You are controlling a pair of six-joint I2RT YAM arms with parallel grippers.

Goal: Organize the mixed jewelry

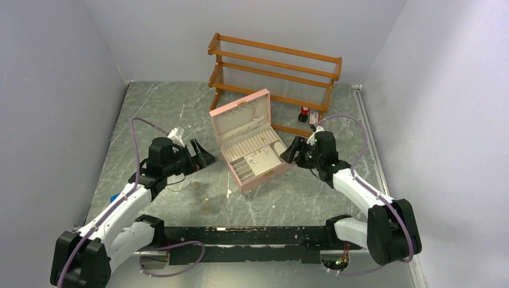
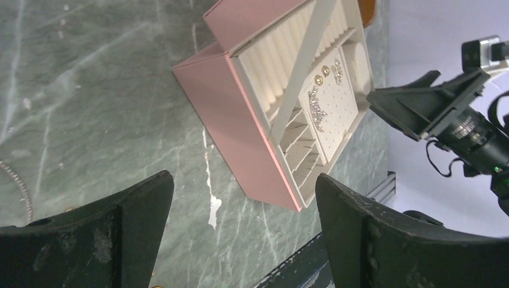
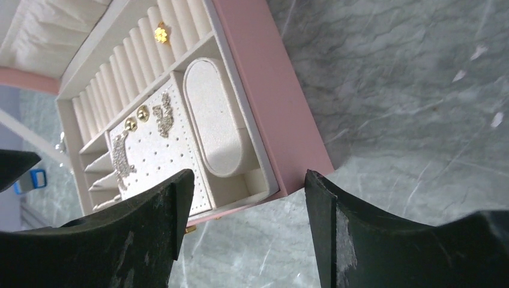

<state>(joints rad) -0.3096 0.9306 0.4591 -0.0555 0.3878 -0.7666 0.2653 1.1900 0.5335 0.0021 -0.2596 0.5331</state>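
Left gripper [image 2: 243, 180], right gripper [image 3: 249, 177] both spread, empty, flanking rectangular pink box [image 3: 270, 102]; glittery jewelry [image 3: 123, 159] on perforated cream pad [image 3: 165, 153].

Grey marbled table [image 1: 300, 198]: 1 open pink box [image 1: 267, 177] mid-table; wooden rack [image 1: 273, 66] behind; 2 small items [image 1: 305, 113] beside rack; thin chain [image 1: 177, 187], tiny gold rings [image 1: 206, 200] front-left; blue object [image 1: 114, 197] at left edge.

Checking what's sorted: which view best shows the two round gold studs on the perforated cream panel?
Right wrist: the two round gold studs are largest, sharpest. Left wrist shows them smaller; top external cannot resolve them.
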